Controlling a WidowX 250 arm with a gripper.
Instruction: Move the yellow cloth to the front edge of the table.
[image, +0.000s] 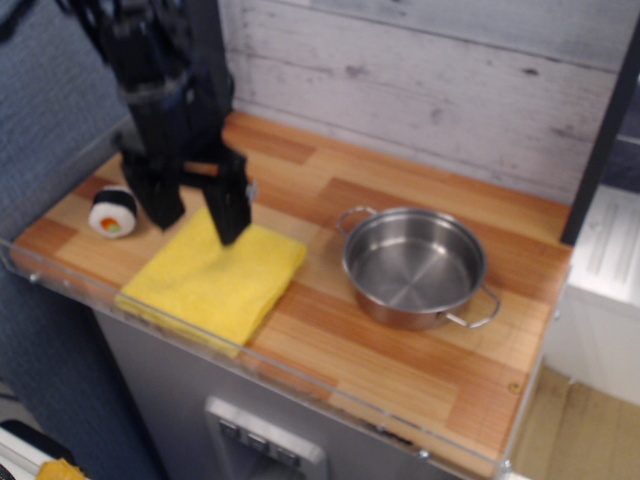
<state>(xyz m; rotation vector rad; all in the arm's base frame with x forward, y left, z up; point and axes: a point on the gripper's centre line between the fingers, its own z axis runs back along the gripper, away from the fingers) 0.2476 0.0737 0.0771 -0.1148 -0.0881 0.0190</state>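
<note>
Cloth: yellow, folded, roughly square; lies flat at the near left of the bench, its near edge right at the front rim.
Bench: striped light and reddish wood planks, with a clear plastic rim along the front and left sides.
Tool: black, two fingers spread apart and holding nothing; hangs just above the far part of the cloth, not touching it as far as the blurred view shows.
Arm: black, comes down from the upper left, motion-blurred.
Pot: steel, empty, two loop handles; stands upright to the right of the cloth, apart from it.
Sushi roll: small toy, white with a black wrap, lies at the far left of the bench, near the cloth's left corner, not touching.
Wall: whitewashed planks behind the bench.
</note>
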